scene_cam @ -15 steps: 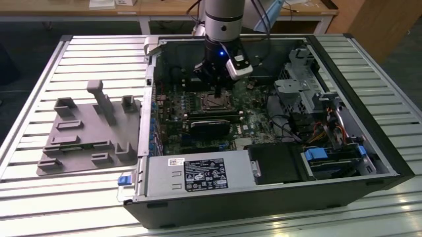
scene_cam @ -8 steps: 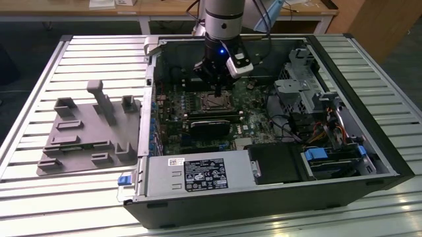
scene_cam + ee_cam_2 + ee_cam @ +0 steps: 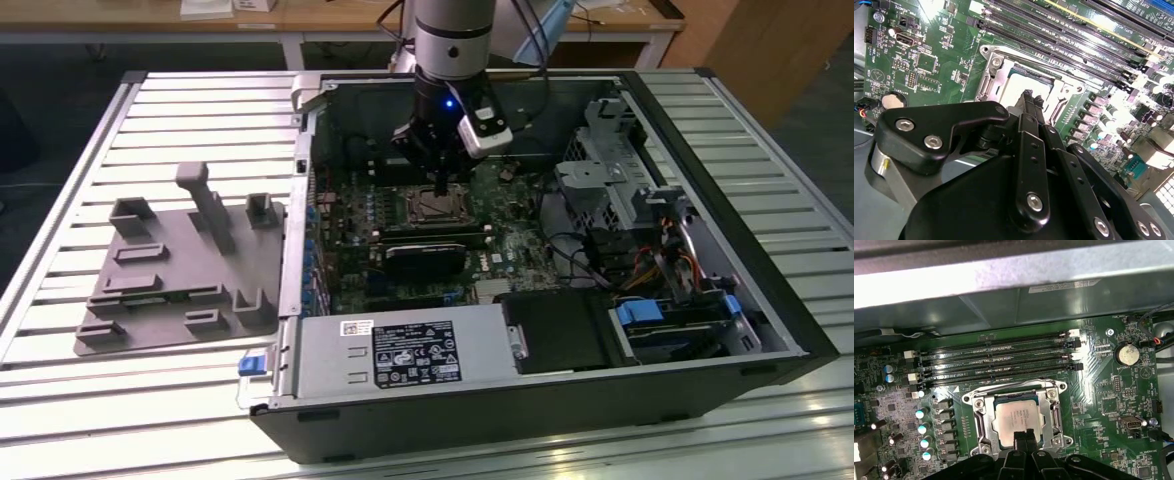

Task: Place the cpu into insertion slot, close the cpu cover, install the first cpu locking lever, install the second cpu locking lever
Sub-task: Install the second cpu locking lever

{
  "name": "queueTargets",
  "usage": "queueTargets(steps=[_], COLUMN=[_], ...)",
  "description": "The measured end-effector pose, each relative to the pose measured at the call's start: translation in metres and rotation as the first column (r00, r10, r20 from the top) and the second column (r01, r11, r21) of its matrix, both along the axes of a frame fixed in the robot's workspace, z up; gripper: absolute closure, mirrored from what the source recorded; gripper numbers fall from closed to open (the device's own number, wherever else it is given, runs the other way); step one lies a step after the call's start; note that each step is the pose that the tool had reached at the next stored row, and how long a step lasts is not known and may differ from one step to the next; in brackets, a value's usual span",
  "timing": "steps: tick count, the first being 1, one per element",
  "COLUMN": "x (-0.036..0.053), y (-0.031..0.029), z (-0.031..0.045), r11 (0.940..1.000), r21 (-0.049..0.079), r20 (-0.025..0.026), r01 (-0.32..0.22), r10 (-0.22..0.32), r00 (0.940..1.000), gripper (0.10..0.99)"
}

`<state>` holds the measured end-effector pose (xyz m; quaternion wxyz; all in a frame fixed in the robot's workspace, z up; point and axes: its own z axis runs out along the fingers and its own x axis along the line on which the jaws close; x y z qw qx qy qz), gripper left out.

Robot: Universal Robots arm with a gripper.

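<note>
First wrist view: the cpu sits flat in the slot, and the cover lies closed around it, its window framing the silver top. We see the tool with its fingers drawn together to a narrow tip that holds nothing, poised at the near edge of the chip. Second wrist view agrees: tool tip down over the cover, cpu pale beneath it.

Exterior view: the arm stands upright inside the open case, tool right above the socket; the case lies on a slatted counter.

Risks, as we judge them:
- Tip lands on the chip top rather than a lever: load goes into the socket pins.
- Tip slips off the thin metal: it could scrape the board or the memory slots just beside.
- The levers look down, but we cannot tell if they are fully hooked; an unlatched cover may spring up.
</note>
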<state>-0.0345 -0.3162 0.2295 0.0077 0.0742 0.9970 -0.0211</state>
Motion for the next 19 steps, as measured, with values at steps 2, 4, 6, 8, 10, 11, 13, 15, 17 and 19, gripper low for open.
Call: queueTargets(steps=[2,4,6,8,10,11,13,15,17,19], x=[0.0,0.0,0.0,0.0,0.0,0.0,0.0,0.0,0.0,0.0], y=[-0.0001,-0.0019,-0.0039,-0.0051,-0.0069,-0.0081,-0.0108,-0.0131,-0.0155,-0.0171], z=[0.0001,0.0001,0.0001,0.0001,0.0001,0.0,0.0001,0.0001,0.0001,0.0001], r11=[1.0,1.0,1.0,1.0,1.0,1.0,1.0,1.0,1.0,1.0], r21=[0.0,0.0,0.0,0.0,0.0,0.0,0.0,0.0,0.0,0.0], r20=[-0.0001,0.0,0.0,0.0,-0.0001,0.0,0.0,0.0,-0.0001,0.0], r01=[0.0,0.0,0.0,0.0,0.0,0.0,0.0,0.0,0.0,0.0], r10=[0.0,0.0,0.0,0.0,0.0,0.0,0.0,0.0,0.0,0.0], r00=[1.0,1.0,1.0,1.0,1.0,1.0,1.0,1.0,1.0,1.0], gripper=[0.98,0.98,0.98,0.98,0.98,0.98,0.98,0.98,0.98,0.98])
